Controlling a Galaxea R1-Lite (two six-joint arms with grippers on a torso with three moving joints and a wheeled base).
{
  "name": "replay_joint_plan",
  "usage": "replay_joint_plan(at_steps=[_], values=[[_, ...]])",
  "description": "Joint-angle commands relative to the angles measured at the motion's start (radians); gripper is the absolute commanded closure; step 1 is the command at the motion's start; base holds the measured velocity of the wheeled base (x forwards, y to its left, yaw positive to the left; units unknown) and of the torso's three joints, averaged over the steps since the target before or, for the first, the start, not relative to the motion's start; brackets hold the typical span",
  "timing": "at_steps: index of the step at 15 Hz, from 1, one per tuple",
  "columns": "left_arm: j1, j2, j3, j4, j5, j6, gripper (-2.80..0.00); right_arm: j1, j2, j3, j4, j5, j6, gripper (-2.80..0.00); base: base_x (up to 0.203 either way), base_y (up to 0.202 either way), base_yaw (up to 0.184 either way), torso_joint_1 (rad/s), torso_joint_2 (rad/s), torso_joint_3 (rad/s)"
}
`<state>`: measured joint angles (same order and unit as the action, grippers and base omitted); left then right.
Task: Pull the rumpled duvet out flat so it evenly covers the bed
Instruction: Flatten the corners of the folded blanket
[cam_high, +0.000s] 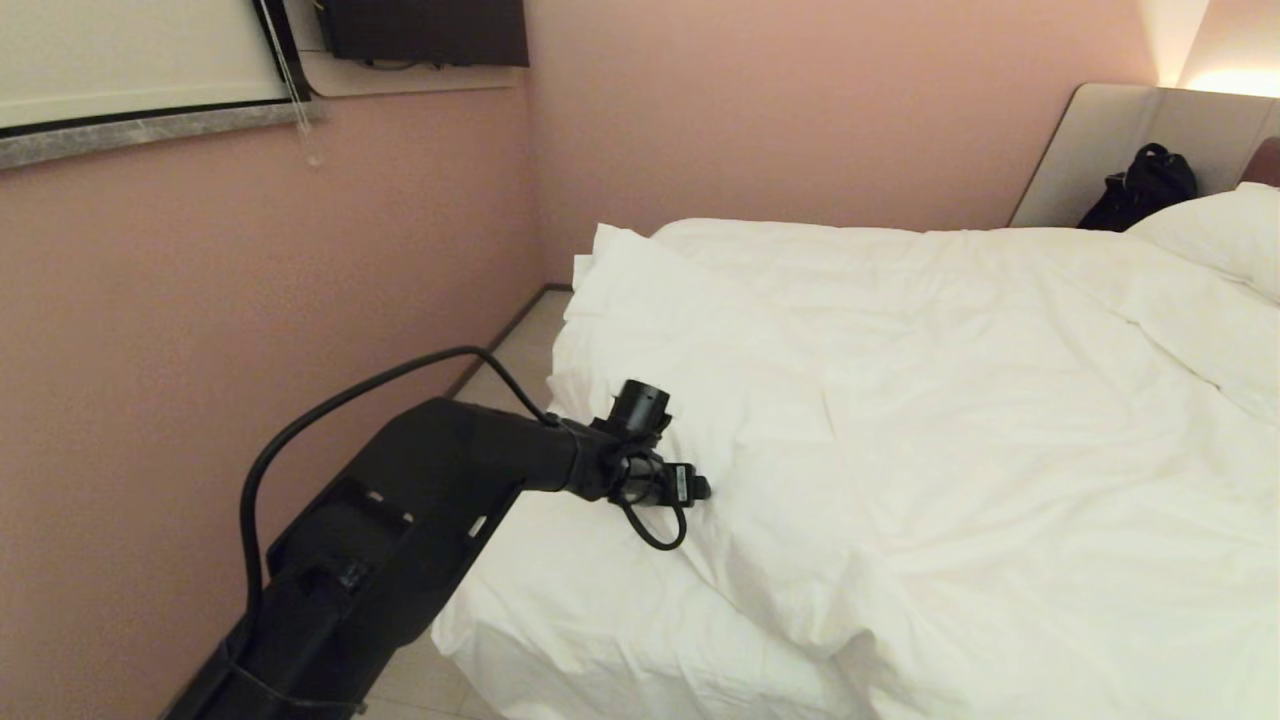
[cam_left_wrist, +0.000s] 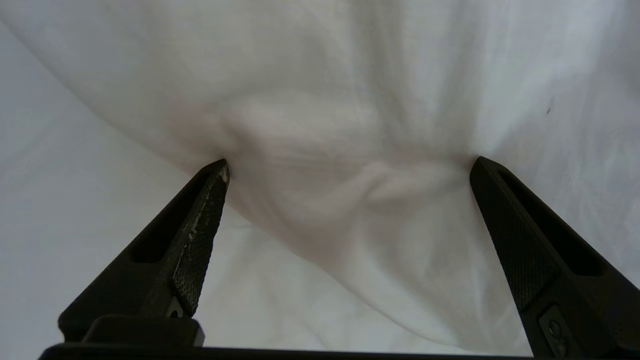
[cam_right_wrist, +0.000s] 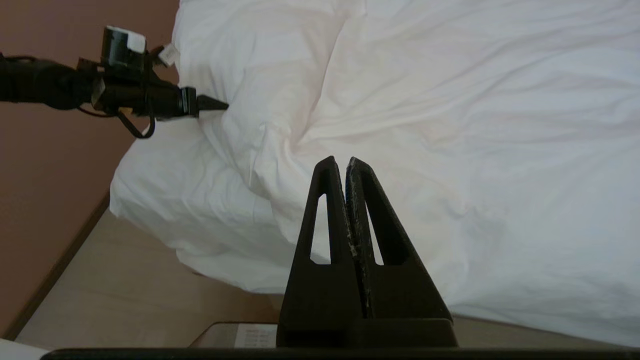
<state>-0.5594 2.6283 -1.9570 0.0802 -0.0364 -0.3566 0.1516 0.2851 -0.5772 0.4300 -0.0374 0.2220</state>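
Observation:
The white duvet lies wrinkled over the bed, with a thick fold bunched near the foot corner on the wall side. My left gripper reaches in from the left and is open. Its two fingertips press against that fold, and a bulge of duvet sits between them above the flat sheet. The left gripper grips nothing. The right wrist view shows the left gripper poking into the fold. My right gripper is shut and empty, hanging over the bed's near edge, outside the head view.
A pink wall runs close along the bed's left side, leaving a narrow strip of floor. A pillow and a black bag lie by the headboard. A window sill juts out high on the wall.

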Motion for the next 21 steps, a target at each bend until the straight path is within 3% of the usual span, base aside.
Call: replay_joint_plan(at_steps=[1, 5, 14, 21], values=[[-0.001, 0.009, -0.001, 0.001, 0.0, 0.006, -2.8, -0.028, 0.011, -0.036, 0.004, 0.002, -0.001, 0.0, 0.0, 0.0, 0.0, 0.0, 0.0, 0.0], [-0.017, 0.01, -0.002, -0.006, -0.016, 0.021, -2.8, -0.059, 0.016, -0.125, 0.121, 0.01, -0.003, 0.0, 0.0, 0.0, 0.0, 0.0, 0.0, 0.0], [-0.048, 0.038, -0.002, -0.002, -0.005, 0.059, -2.8, -0.102, -0.041, -0.119, 0.153, 0.008, -0.006, 0.0, 0.0, 0.0, 0.0, 0.0, 0.0, 0.0], [-0.048, 0.038, -0.001, -0.01, -0.004, 0.059, -2.8, -0.15, -0.144, -0.117, 0.174, 0.039, -0.155, 0.0, 0.0, 0.0, 0.0, 0.0, 0.0, 0.0]])
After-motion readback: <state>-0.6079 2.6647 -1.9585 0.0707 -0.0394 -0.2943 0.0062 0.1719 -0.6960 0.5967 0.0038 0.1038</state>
